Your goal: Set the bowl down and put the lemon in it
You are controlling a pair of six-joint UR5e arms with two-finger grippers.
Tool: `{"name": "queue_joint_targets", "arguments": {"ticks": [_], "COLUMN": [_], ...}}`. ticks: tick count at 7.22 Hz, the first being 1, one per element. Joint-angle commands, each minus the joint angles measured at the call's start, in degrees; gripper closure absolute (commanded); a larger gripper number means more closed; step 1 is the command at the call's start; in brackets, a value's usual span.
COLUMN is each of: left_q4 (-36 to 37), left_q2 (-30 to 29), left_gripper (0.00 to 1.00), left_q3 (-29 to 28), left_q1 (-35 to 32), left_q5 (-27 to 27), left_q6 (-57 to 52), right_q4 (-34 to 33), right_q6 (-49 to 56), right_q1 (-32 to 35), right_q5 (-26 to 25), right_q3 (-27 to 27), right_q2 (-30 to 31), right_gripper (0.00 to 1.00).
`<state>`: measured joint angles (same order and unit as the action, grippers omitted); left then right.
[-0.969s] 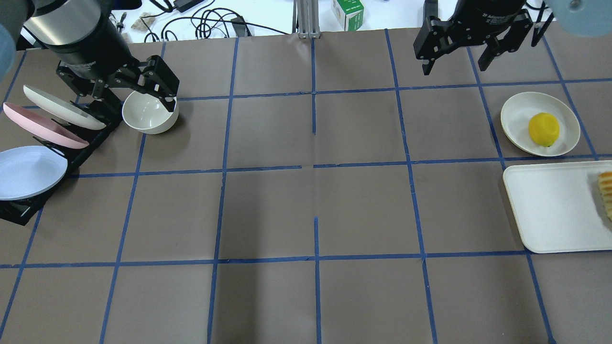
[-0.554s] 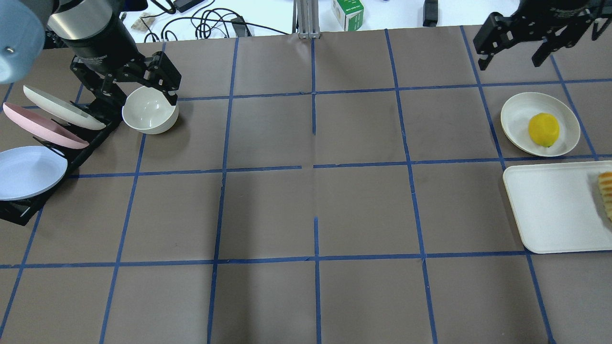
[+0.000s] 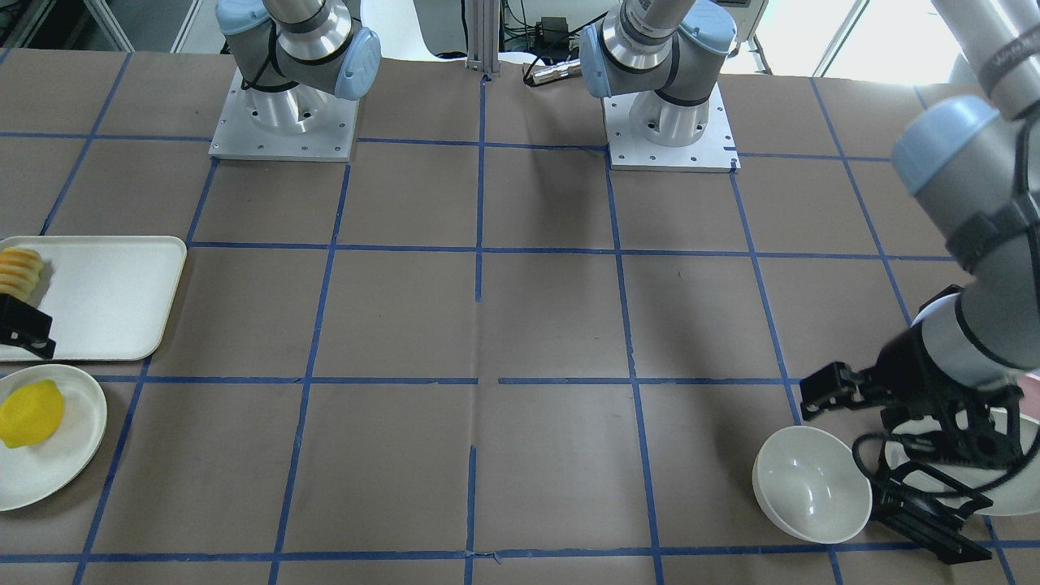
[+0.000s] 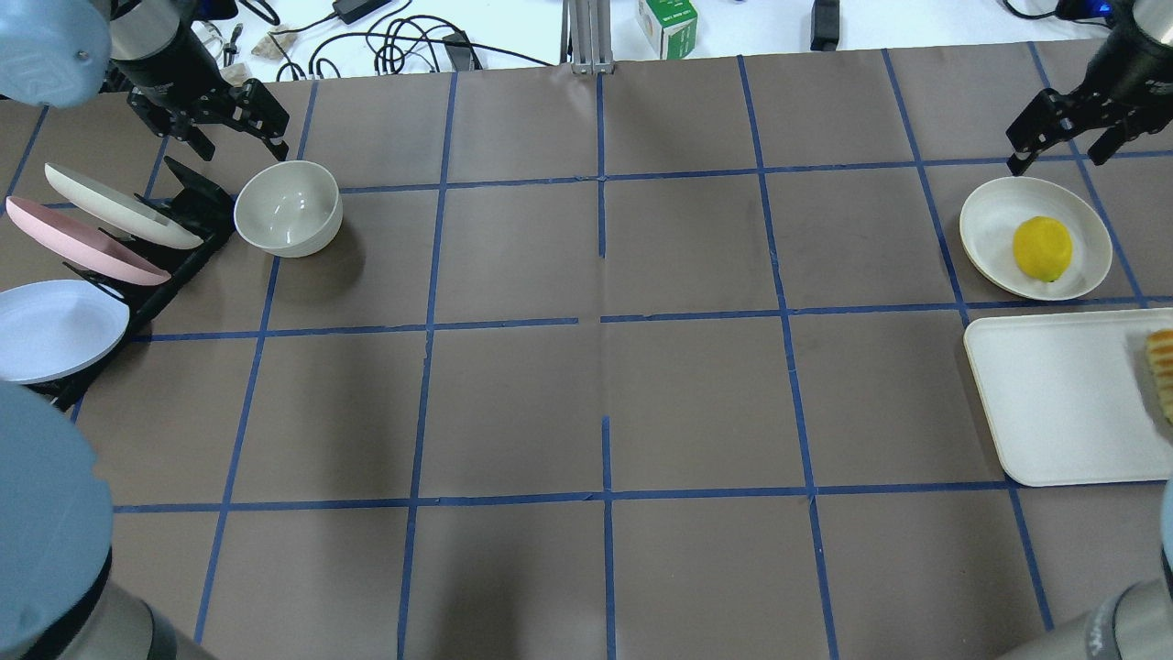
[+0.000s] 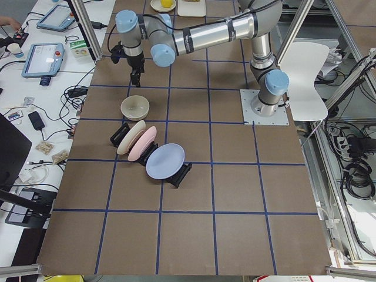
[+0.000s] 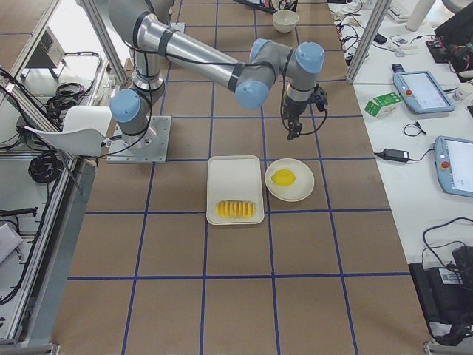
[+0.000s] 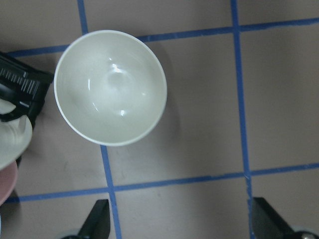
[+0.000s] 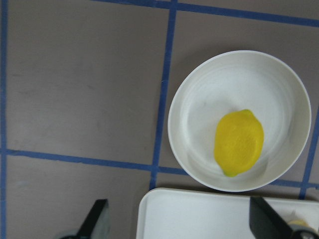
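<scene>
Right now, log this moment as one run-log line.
left gripper: open, empty, near bowl | bowl: upright, empty, beside rack | right gripper: open, empty, near plate | lemon: on plate, not in bowl

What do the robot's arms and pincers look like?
The left arm and right arm are silver metal tubes with pale blue caps on round joints. The left pincer and right pincer are black, each with two angular fingers. A black cable loops beside the left one.
</scene>
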<state>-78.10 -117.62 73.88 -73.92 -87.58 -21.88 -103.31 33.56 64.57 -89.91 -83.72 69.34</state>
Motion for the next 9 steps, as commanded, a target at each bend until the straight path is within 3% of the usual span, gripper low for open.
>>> {"name": "queue_joint_targets", "arguments": {"ticks": [1,2,6,7,8,9], "left_q4": [2.77,7.3,9.19,9.19,9.19,9.28], "left_q2": [-6.9,-9.09,-12.36,-12.63,-12.8,-13.59], "left_gripper": [0.0,0.0,0.0,0.21,0.66,0.99], "left_q3": [-1.99,-1.38,1.09,0.92,0.74,0.22], "left_q1": [3.86,4.31,4.84,5.71,5.89,5.9], "left_q5": [0.48,0.22,0.56,0.83,0.83,0.74], "left_q6": [-6.66,-7.55,-7.21,-7.39,-7.21,-6.86], "right_q4": [-9.14,-14.33,-15.08,-14.99,-14.99,-14.99], "right_q6": [7.98,10.19,9.6,9.94,9.77,9.51], "right_q1": [-4.44,-4.63,-6.39,-6.39,-6.39,-6.39], "right_q5": [0.18,-0.08,0.09,0.18,0.35,0.27], "right_q3": [-2.92,-4.07,-5.66,-5.66,-5.58,-5.58], "right_q2": [-6.04,-8.41,-12.82,-13.09,-13.01,-13.01], "right_gripper": [0.0,0.0,0.0,0.03,0.24,0.47]}}
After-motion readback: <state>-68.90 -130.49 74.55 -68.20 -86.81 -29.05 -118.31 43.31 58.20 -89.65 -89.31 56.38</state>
